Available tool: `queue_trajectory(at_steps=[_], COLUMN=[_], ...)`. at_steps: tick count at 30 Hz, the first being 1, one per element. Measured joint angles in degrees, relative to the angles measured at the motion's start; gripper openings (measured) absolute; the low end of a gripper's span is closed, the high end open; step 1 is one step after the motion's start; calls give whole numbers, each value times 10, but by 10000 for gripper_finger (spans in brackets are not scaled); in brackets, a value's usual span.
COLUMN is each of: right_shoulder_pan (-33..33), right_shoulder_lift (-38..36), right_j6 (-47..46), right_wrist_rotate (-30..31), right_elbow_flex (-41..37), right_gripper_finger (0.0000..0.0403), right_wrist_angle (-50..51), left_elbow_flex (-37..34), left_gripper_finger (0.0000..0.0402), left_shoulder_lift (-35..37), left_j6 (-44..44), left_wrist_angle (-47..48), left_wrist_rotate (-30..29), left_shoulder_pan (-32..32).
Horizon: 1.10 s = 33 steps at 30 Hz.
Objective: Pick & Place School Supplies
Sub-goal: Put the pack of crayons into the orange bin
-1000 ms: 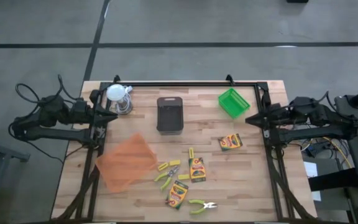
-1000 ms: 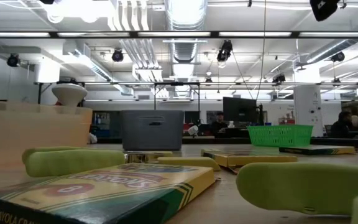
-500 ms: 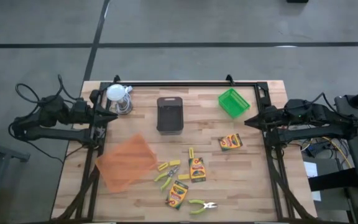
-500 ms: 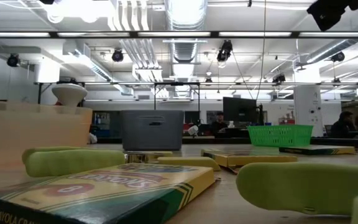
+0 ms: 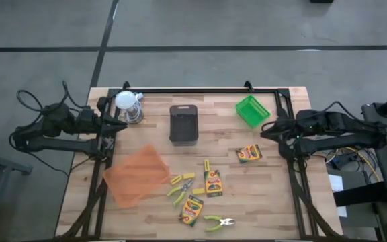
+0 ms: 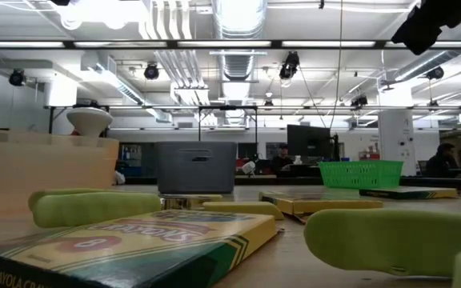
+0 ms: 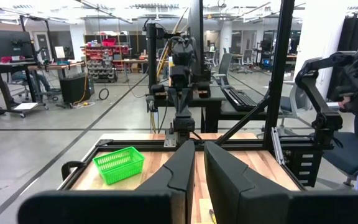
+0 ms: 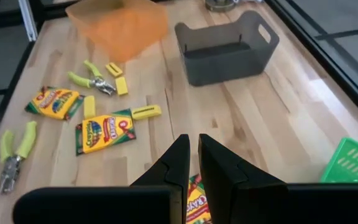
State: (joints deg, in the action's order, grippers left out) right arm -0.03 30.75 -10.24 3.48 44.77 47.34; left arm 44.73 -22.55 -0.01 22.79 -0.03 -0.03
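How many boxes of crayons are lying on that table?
3. One crayon box lies alone near the green basket; a second box sits mid-table beside a yellow stick; a third box lies nearest the front edge. None seem hidden.

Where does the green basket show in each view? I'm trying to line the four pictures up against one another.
High view: the green basket sits at the table's far right, near the right gripper.
Low view: it stands right of centre, in the background.
Left wrist view: it lies on the table past the left gripper.
Right wrist view: only a corner shows at the edge.
Shared landmark in all but the left wrist view: the dark bin, beside the basket.
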Motion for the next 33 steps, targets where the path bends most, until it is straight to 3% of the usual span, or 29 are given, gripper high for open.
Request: queue_trajectory(at_steps=[9,20,33], right_shoulder_pan=[0,0,0], right_shoulder_lift=[20,33,114], right_j6=[-68,-97,-93], right_wrist_rotate=[0,-9,-9], right_elbow_flex=[0,-2,-3], right_gripper_finger=[53,178,303], right_wrist_angle=[-16,-12,-8], left_elbow_flex=[0,0,0], left_gripper_finger=[44,44,44], left_shoulder_lift=[0,0,0], left_j6=[0,0,0], left_wrist_angle=[0,0,0], left_wrist_rotate=[0,0,0], left_shoulder_pan=[0,0,0])
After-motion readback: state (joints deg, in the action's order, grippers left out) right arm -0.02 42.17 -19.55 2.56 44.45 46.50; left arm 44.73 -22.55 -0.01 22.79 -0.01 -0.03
